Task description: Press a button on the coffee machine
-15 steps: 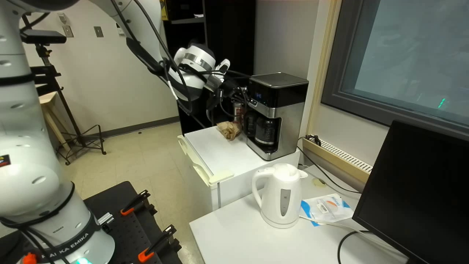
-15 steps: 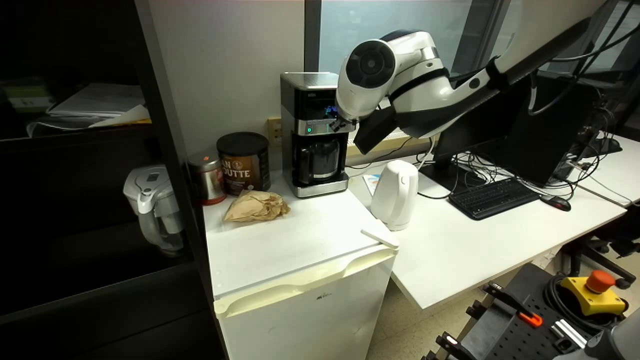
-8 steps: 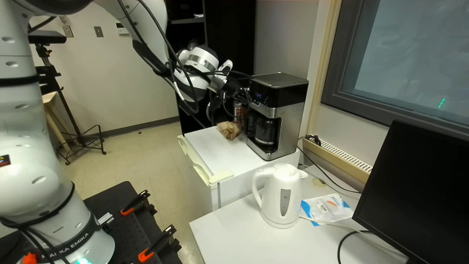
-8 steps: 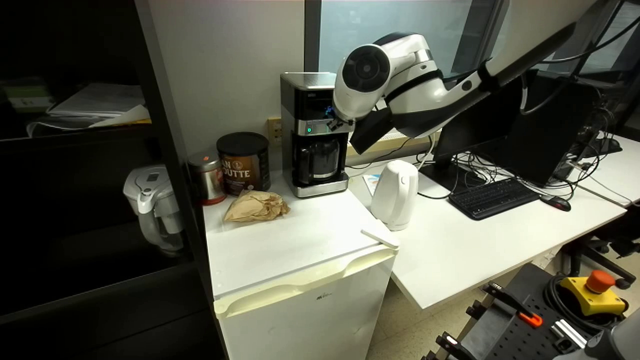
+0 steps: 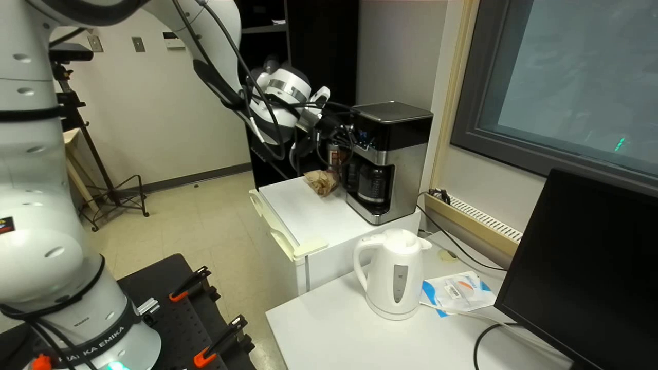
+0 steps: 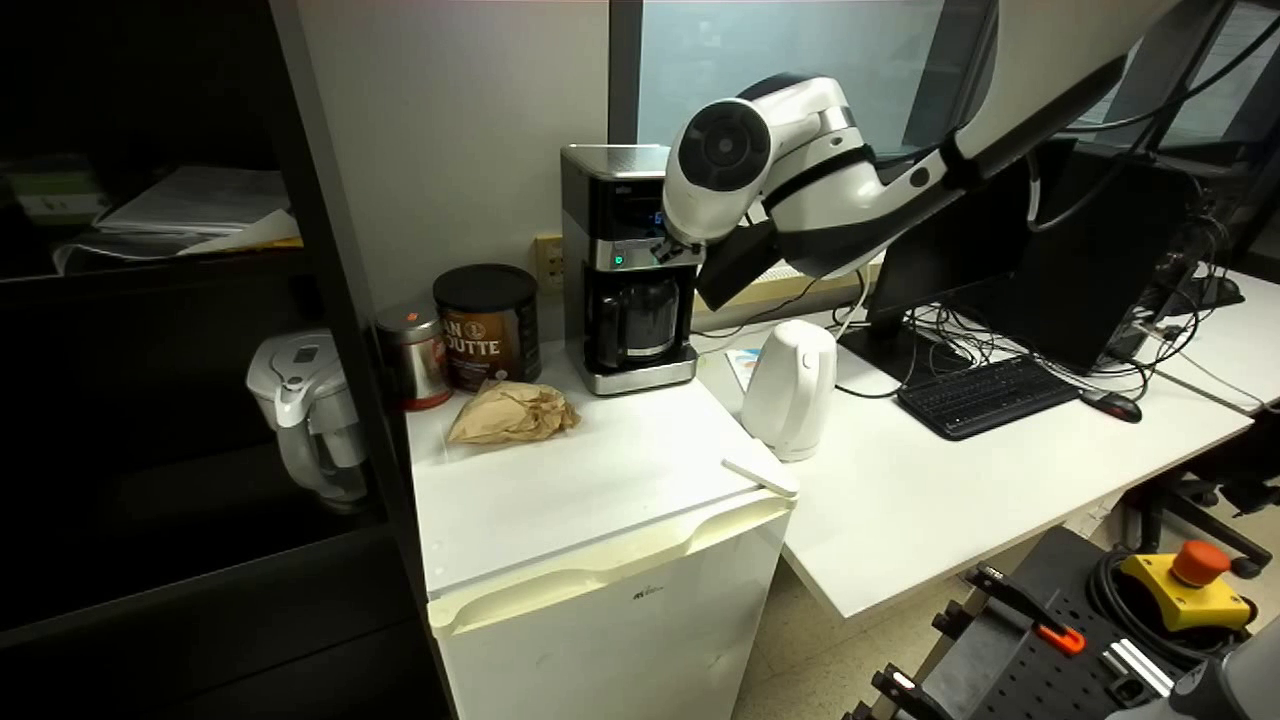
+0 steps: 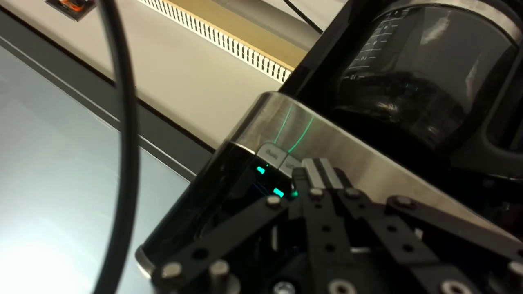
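Observation:
The coffee machine (image 5: pixel 406 174) is black and silver with a glass carafe and stands on a white fridge; it also shows in an exterior view (image 6: pixel 642 380) with a green light on its front band. In the wrist view, the silver front band (image 7: pixel 351 151) carries silver buttons (image 7: pixel 271 154) beside a black panel with green lit marks. My gripper (image 7: pixel 321 171) is shut and empty, its fingertips together in front of the button row, overlapping part of it. I cannot tell whether the tips touch the machine. In the exterior views the gripper (image 5: pixel 343 137) is at the machine's front, partly hidden by cables and the wrist.
A white kettle (image 5: pixel 396 277) stands on the desk near the machine. A crumpled paper bag (image 6: pixel 515 412), a coffee can (image 6: pixel 490 335) and a metal canister (image 6: pixel 415 355) are on the fridge top (image 6: pixel 600 470). A monitor (image 5: pixel 591 267) and a window are nearby.
The arm and gripper have moved slightly closer to the coffee machine's front and a little lower. The machine, kettle and other objects have not moved.

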